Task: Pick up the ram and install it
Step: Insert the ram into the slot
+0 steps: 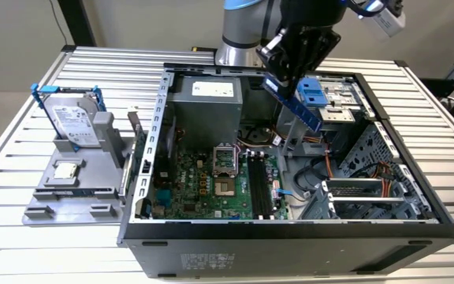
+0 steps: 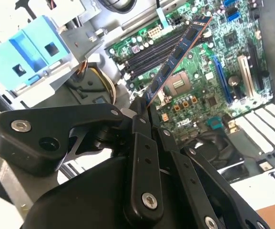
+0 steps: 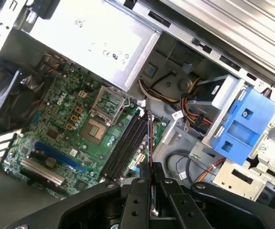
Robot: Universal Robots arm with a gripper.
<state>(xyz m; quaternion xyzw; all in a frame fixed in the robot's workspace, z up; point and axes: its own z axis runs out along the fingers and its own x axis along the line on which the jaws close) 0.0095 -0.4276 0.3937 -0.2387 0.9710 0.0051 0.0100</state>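
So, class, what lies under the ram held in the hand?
The green motherboard and its black slots, inside the open case. The ram hangs above them, clamped in the hand. In the second wrist view the stick covers a strip of the board behind it.

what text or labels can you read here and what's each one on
None reads clearly.
Label on the power supply: print too small to read.
Label on the hard drive: too small.
Sticker on the case front: blurred.
Markings on the motherboard: too small.
On the ram, held in the gripper: no readable print.
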